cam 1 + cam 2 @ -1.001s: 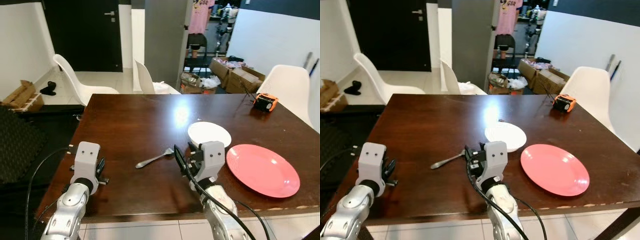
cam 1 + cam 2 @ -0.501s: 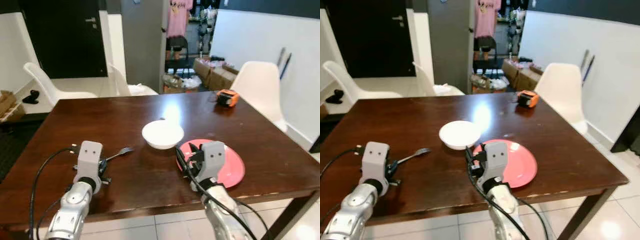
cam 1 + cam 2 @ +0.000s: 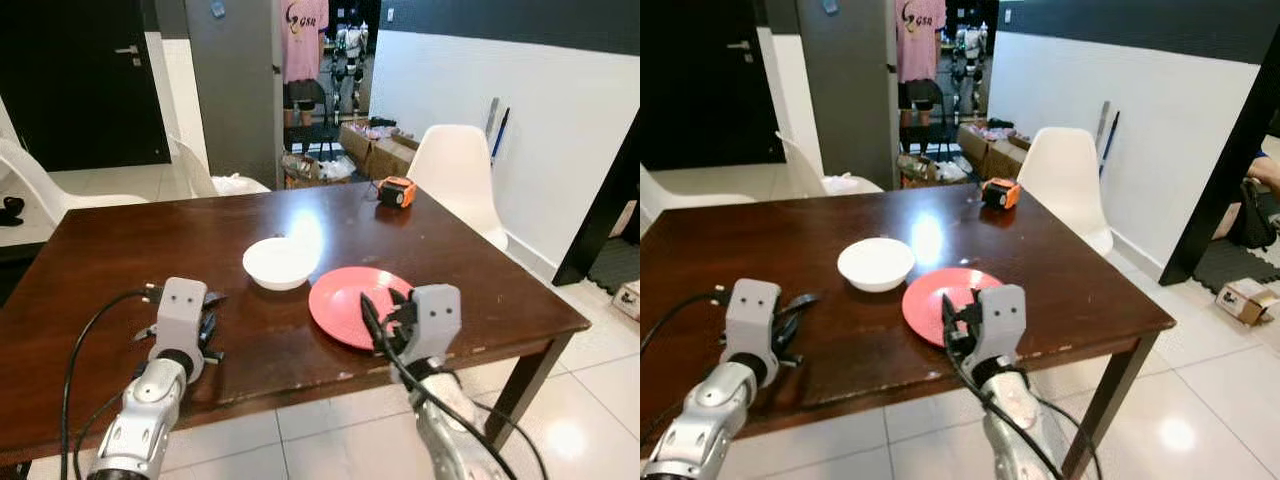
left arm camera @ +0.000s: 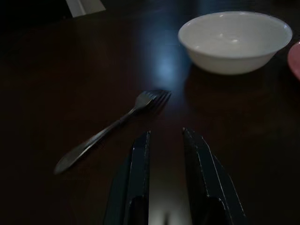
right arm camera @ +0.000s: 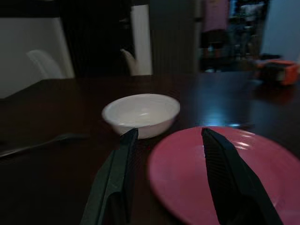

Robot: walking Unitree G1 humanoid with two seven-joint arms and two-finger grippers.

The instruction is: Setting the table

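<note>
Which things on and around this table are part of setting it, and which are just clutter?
For the job: white bowl, pink plate, fork, with the left gripper open just short of the fork and the right gripper open over the plate's near edge.

Lying about: orange device at the table's far corner, cardboard boxes on the floor beyond, white chairs.

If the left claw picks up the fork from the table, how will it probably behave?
The fork looks like thin metal, so probably stiff and light. It lies flat on the glossy table, so it may slide before the left claw gets under it. Its shiny handle could slip between the fingers.
</note>
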